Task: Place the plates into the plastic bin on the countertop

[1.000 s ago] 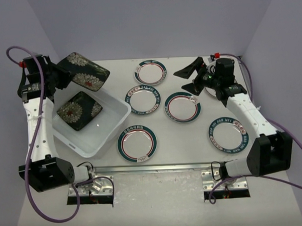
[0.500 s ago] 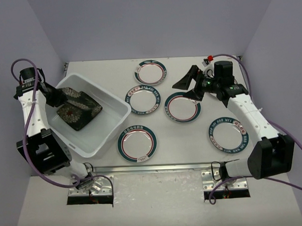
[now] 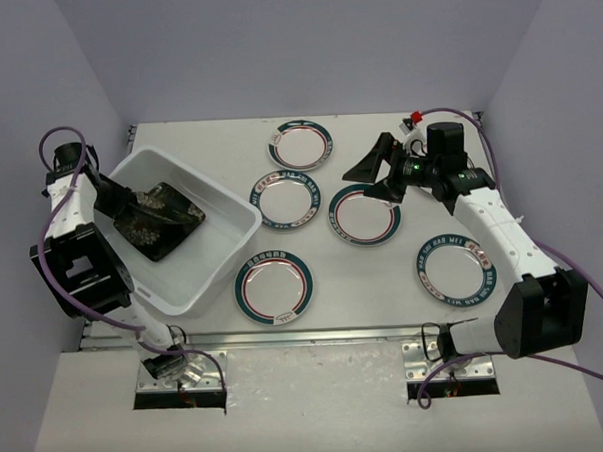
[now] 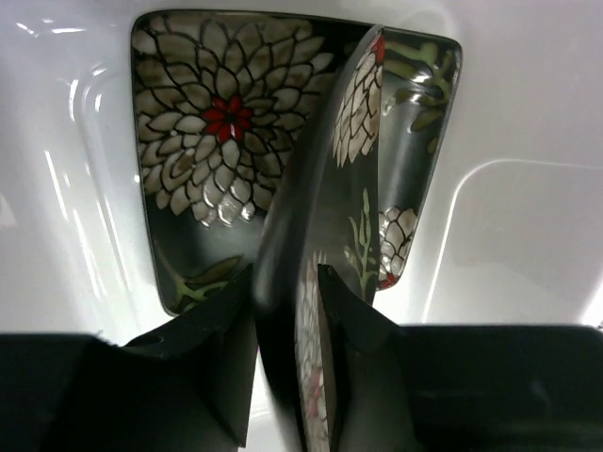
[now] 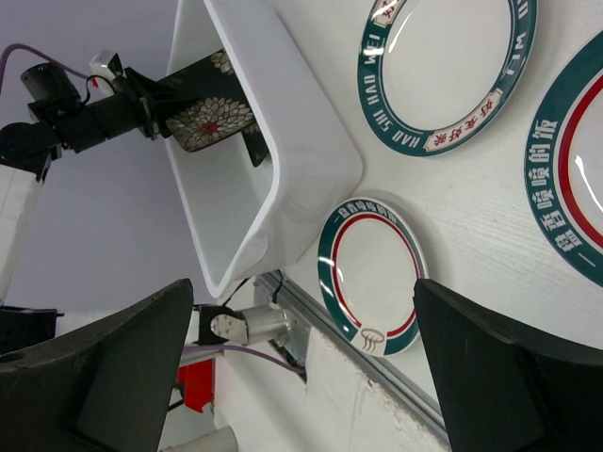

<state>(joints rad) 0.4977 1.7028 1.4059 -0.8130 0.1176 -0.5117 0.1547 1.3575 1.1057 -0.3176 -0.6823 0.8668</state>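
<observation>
1. Overhead, the plastic bin [image 3: 215,268] sits at 9 o'clock on the worktop [image 3: 385,307]. Six round plates lie outside it, all flat and apart from one another: a far plate [image 3: 300,144] at 12 o'clock, a middle plate [image 3: 288,201] just off the bin's 3 o'clock side, a central plate [image 3: 364,214], a near plate [image 3: 273,286] at the bin's 5 o'clock corner, an outer plate [image 3: 457,269] at 4 o'clock, and one partly hidden under the right gripper.
2. From above, the two square black plates in the bin overlap into one dark patch. The left wrist view separates them: a flat square plate [image 4: 203,141] lies on the bin floor, and a tilted square plate [image 4: 363,132] stands nearly on edge over its 3 o'clock part. Whether the two touch cannot be told.
3. Only the left wrist view shows the grip clearly. The left jaws are closed on the near rim of the tilted square plate, one finger on each face.
4. The right jaws are spread wide and hold nothing. The top view puts them by the central plate's 11 o'clock rim; their height above it is unclear.
5. The right wrist view adds a side look at the bin's outer wall. The flowered plate shows past the rim, and the near plate lies close to the metal rail [image 5: 316,325].
</observation>
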